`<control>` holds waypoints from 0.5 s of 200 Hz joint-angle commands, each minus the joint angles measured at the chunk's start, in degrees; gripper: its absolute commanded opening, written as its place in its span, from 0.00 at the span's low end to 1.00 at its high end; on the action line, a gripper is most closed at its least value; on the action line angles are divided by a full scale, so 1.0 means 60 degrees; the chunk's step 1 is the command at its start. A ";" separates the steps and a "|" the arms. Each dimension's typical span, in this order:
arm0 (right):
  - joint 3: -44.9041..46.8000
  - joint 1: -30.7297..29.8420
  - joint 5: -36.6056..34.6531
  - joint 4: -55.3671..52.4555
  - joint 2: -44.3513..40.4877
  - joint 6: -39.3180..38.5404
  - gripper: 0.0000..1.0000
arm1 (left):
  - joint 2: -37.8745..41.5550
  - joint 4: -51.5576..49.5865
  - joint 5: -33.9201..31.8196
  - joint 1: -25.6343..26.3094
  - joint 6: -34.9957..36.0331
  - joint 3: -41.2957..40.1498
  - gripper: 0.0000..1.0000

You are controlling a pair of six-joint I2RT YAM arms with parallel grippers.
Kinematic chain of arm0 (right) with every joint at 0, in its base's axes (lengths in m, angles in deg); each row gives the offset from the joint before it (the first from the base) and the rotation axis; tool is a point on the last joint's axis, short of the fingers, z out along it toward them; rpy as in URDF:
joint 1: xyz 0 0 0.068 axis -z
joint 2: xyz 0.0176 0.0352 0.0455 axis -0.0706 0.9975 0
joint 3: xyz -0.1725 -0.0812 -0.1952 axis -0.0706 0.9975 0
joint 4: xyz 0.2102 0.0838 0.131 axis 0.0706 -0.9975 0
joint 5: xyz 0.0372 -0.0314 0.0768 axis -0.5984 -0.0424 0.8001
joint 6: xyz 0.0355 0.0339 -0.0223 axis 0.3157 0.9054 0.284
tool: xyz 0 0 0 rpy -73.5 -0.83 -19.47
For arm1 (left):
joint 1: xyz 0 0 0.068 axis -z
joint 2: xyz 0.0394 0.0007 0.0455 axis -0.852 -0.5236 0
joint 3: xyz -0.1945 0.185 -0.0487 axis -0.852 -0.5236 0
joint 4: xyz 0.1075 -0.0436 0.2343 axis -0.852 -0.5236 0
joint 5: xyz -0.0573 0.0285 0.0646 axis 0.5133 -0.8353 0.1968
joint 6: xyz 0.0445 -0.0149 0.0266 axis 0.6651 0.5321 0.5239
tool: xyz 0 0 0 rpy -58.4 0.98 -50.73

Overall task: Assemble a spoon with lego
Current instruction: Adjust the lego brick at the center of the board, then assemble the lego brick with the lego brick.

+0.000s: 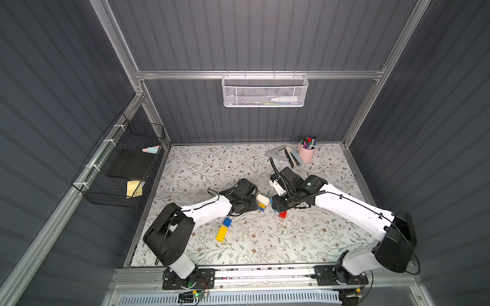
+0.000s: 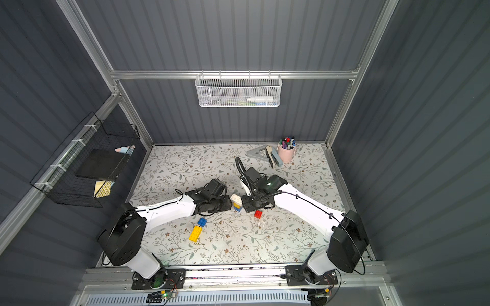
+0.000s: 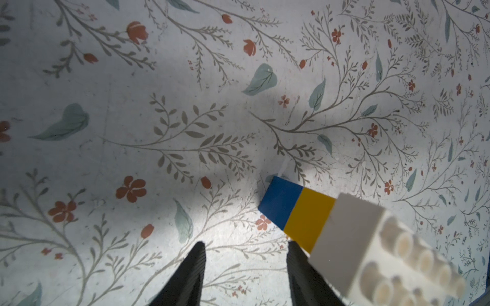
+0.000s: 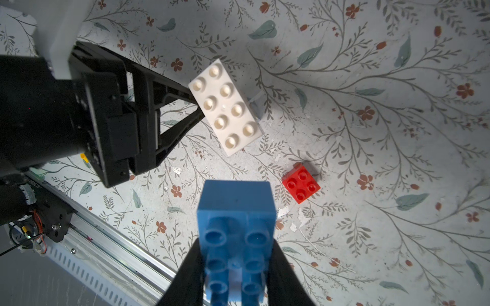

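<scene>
A stack of lego, white [image 1: 262,198] over yellow [image 3: 309,217] over blue, stands upright mid-table in both top views [image 2: 236,202]. My left gripper [image 3: 245,245] is open and empty. The stack stands just outside one of its fingers [image 3: 299,267], and I cannot tell if they touch. My right gripper [image 4: 236,243] is shut on an oblong blue brick [image 4: 236,201], held above the table close to the stack, studs toward the camera. A small red brick [image 1: 282,214] lies just in front of the right gripper. A small blue brick [image 1: 227,222] and an oblong yellow brick [image 1: 221,233] lie front left.
A pink cup of pens [image 1: 307,152] and a grey stapler-like tool [image 1: 293,159] sit at the back right. A black wire basket [image 1: 119,169] hangs on the left wall and a white mesh basket [image 1: 263,91] on the back wall. An aluminium rail [image 1: 265,273] borders the front.
</scene>
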State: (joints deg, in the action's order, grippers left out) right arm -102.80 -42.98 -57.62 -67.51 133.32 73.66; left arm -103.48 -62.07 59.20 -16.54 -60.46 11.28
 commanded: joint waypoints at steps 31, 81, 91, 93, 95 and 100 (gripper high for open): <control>-0.1793 -0.0043 0.0129 -0.0517 0.1157 -0.1451 0.15 | 0.1349 -0.0465 -0.0361 -0.0075 0.0459 -0.0786 0.63; -0.3003 -0.0041 0.0285 -0.0784 0.2398 -0.3538 0.13 | 0.3517 -0.1031 -0.0382 -0.0067 0.0475 -0.1952 0.99; -0.3067 -0.0044 0.0363 -0.0688 0.2538 -0.3872 0.13 | 0.3868 -0.1228 -0.0347 -0.0066 0.0489 -0.2058 0.99; -0.3079 -0.0043 0.0374 -0.0670 0.2574 -0.3923 0.13 | 0.3933 -0.1257 -0.0329 -0.0067 0.0483 -0.2096 0.99; -0.3090 -0.0040 0.0399 -0.0648 0.2590 -0.3991 0.12 | 0.4000 -0.1290 -0.0317 -0.0064 0.0482 -0.2117 0.99; -0.3111 -0.0043 0.0480 -0.0607 0.2672 -0.4118 0.12 | 0.4155 -0.1348 -0.0302 -0.0060 0.0496 -0.2192 0.99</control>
State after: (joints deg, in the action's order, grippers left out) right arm -119.80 -43.00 -56.49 -69.63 147.57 57.35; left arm -83.11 -66.31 57.73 -16.58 -58.17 0.11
